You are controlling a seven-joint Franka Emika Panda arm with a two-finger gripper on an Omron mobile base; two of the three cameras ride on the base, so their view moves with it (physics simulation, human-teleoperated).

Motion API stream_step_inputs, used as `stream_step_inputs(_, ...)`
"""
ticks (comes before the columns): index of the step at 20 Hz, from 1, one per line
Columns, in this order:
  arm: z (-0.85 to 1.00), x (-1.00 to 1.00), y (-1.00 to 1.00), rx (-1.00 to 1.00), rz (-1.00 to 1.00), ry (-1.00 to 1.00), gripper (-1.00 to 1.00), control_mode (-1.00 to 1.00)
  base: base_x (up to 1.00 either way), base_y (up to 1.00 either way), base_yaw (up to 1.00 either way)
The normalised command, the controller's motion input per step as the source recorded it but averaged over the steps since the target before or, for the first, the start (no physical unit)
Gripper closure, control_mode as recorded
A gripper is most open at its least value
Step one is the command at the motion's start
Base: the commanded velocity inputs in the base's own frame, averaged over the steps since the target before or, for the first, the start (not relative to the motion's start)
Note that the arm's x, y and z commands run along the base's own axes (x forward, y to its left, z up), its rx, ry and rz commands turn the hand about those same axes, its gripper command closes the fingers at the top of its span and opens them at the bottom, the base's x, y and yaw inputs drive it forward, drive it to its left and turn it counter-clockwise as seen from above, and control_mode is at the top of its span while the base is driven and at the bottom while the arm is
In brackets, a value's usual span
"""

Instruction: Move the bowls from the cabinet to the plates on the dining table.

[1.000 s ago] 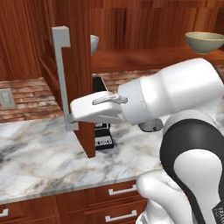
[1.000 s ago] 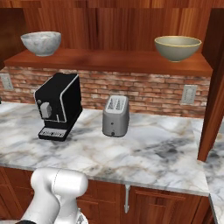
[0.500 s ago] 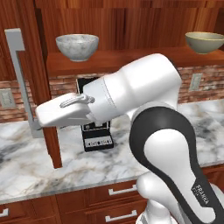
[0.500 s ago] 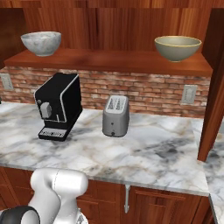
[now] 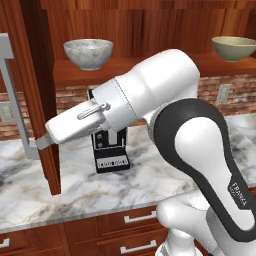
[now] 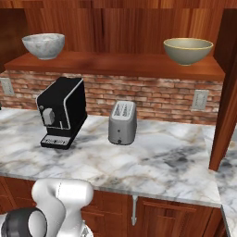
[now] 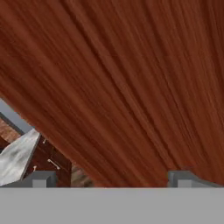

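I see both bowls standing upright, mouths up, on the open shelf of the cabinet (image 6: 120,65); the pale speckled bowl (image 6: 43,45) sits at the shelf's left end and the tan bowl (image 6: 188,50) toward its right end, well apart, neither one tilted; being round, they have no long axis to report. The cabinet door (image 5: 42,95) stands swung out on the left in the left base view, its edge toward me, its long silver bar handle (image 5: 15,100) running vertically. Below the shelf, on the marble counter (image 6: 152,162), a black coffee machine (image 6: 62,112) stands under the speckled bowl and a silver toaster (image 6: 122,122) just right of it, both against the brick backsplash (image 6: 157,97). My arm reaches leftward and roughly level across the left base view, forearm stretched toward the door, the wrist end close beside the handle's lower part; whether it touches I cannot tell. In the hand view the gripper (image 7: 113,178) has its two tips spread wide with nothing between them, facing red-brown wood grain up close.
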Motion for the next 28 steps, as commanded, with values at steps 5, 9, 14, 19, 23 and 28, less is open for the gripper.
stream_step_inputs(5,0.18,-0.64,-0.58,-0.05,0.06,-0.20,-1.00,-1.00,0.00,0.00,0.00)
stream_step_inputs(9,0.04,-0.74,-0.60,-0.12,0.00,-0.23,-1.00,-1.00,0.00,0.00,0.00)
stream_step_inputs(14,0.00,-0.40,-0.79,-0.09,0.00,-0.20,-1.00,-1.00,0.00,0.00,0.00)
stream_step_inputs(19,0.00,-0.01,-0.90,-0.03,0.00,-0.15,-1.00,-1.00,0.00,0.00,0.00)
stream_step_inputs(23,0.00,0.00,-0.89,0.00,0.00,-0.12,-1.00,-1.00,0.00,0.00,0.00)
stream_step_inputs(28,0.00,0.03,-0.66,-0.03,-0.01,-0.10,-1.00,-1.00,0.00,0.00,0.00)
